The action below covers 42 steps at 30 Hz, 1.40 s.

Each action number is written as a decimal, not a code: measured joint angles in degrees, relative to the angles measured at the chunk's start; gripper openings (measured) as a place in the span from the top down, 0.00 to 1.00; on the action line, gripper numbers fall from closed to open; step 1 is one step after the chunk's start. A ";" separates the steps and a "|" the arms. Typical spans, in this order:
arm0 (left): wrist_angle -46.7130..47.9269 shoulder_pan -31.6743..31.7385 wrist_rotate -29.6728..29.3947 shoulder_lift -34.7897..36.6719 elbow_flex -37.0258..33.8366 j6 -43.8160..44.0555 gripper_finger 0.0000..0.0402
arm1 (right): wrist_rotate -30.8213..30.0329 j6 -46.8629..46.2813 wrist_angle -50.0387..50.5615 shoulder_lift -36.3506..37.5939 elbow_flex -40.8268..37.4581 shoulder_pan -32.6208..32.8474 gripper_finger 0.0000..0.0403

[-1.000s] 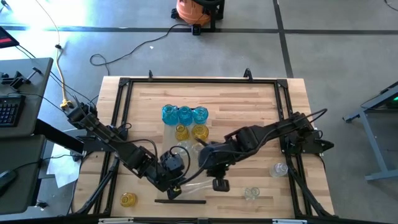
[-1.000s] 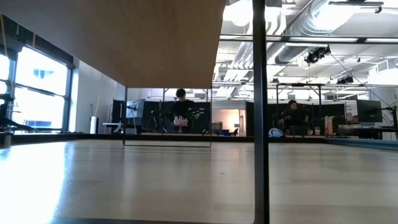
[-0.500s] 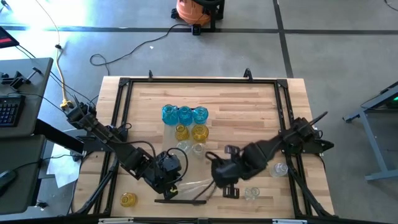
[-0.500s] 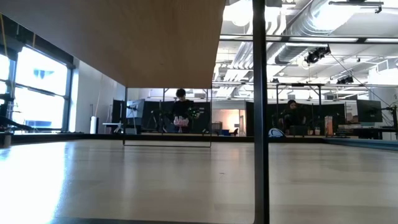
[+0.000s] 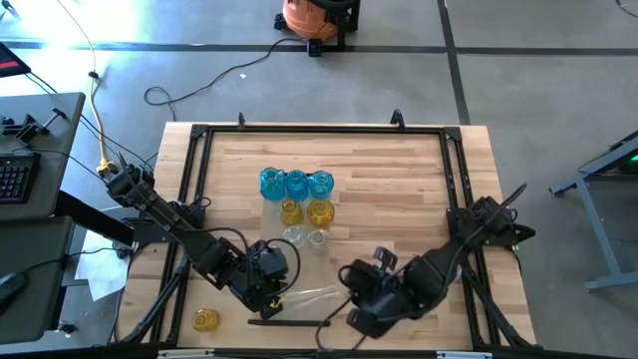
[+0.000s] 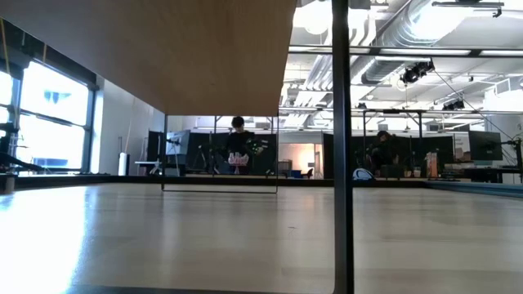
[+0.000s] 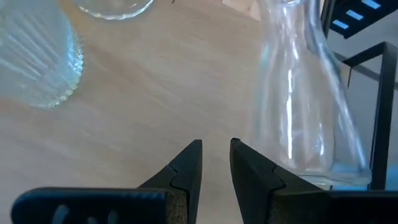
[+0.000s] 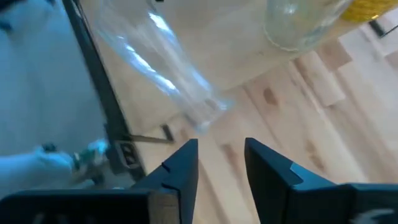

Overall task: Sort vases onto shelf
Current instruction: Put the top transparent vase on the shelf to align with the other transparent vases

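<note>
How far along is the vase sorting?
Done: three blue vases, two yellow vases and two clear vases stand in rows. In hand: nothing; left claw and right claw hover empty beside a lying clear vase. Left: that one, a lone yellow vase and two more clear vases by the right arm.

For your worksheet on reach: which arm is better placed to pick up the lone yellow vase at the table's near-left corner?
Probably left: the left claw hangs nearer the yellow vase; the right claw sits farther right, beyond it.

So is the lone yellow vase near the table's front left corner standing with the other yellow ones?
No, that yellow vase sits alone at the corner, far from the yellow pair in the cluster mid-table.
</note>
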<state>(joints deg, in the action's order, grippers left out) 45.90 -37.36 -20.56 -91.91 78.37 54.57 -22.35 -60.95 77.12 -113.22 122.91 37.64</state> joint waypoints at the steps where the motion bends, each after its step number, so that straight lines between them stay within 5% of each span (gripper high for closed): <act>1: -0.06 -0.01 0.00 0.01 0.00 -0.63 0.82 | -0.92 -1.69 -0.69 -0.25 0.00 0.59 0.72; 9: 0.01 -0.42 -0.09 2.12 0.00 -7.21 0.82 | -10.37 -17.45 -7.39 -2.74 0.02 1.52 0.72; 20: -0.10 -0.02 -2.58 6.80 0.04 -14.81 0.82 | -14.28 -37.16 4.37 -2.92 0.00 2.40 0.72; 32: -0.21 0.29 -1.39 7.14 0.04 -15.42 0.82 | 0.05 -36.47 9.56 -12.09 -0.08 3.60 0.72; 42: -0.25 0.33 -0.63 7.14 0.04 -15.21 0.82 | -5.96 -35.28 9.86 -12.29 -0.07 3.62 0.72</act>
<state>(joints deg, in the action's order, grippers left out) 45.65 -37.04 -21.19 -84.77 78.41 39.35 -28.31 -96.23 86.98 -125.51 122.85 41.26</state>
